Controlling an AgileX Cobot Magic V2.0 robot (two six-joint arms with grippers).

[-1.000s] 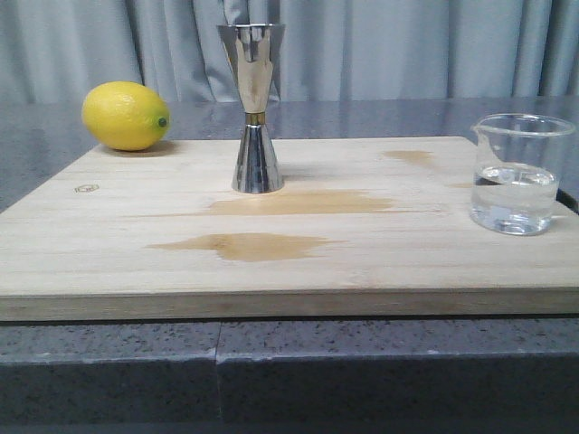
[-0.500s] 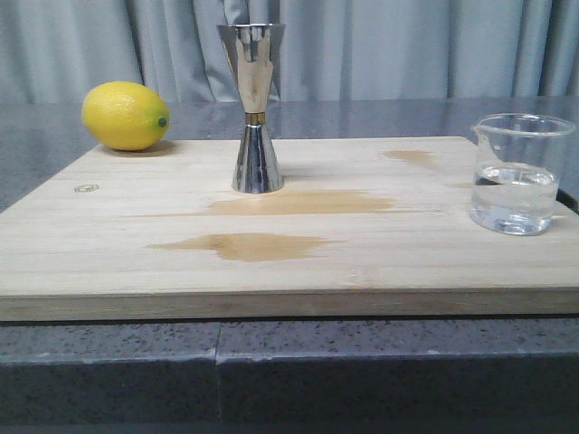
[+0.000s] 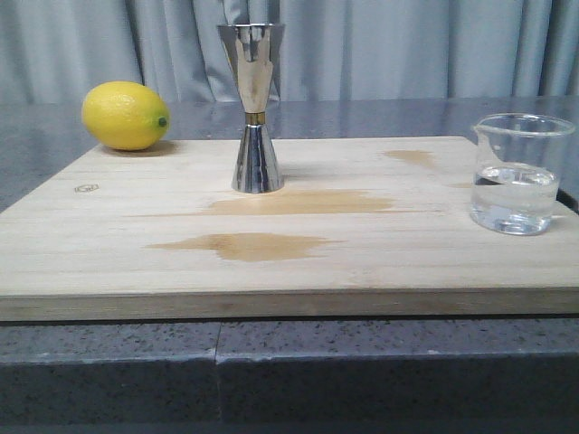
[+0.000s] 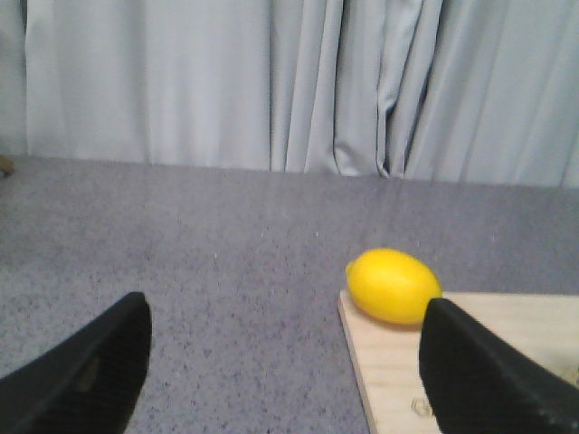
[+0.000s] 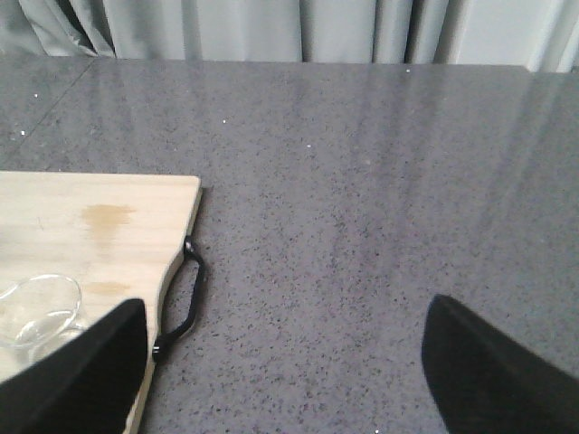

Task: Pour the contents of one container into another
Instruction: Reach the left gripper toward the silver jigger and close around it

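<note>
We only catch the beaker (image 3: 513,174) rim in the right wrist view, lip facing left. Jigger (image 3: 254,108) stands upright. Our left gripper (image 4: 280,371) and right gripper (image 5: 280,371) both gape, holding nothing.

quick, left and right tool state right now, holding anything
Left tool: open, holding nothing.
Right tool: open, holding nothing.

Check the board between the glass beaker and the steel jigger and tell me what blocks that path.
Nothing visible does. Between the glass beaker and the steel jigger, the wooden board carries only flat damp-looking stains. The lemon sits beyond the jigger, off that path.
</note>
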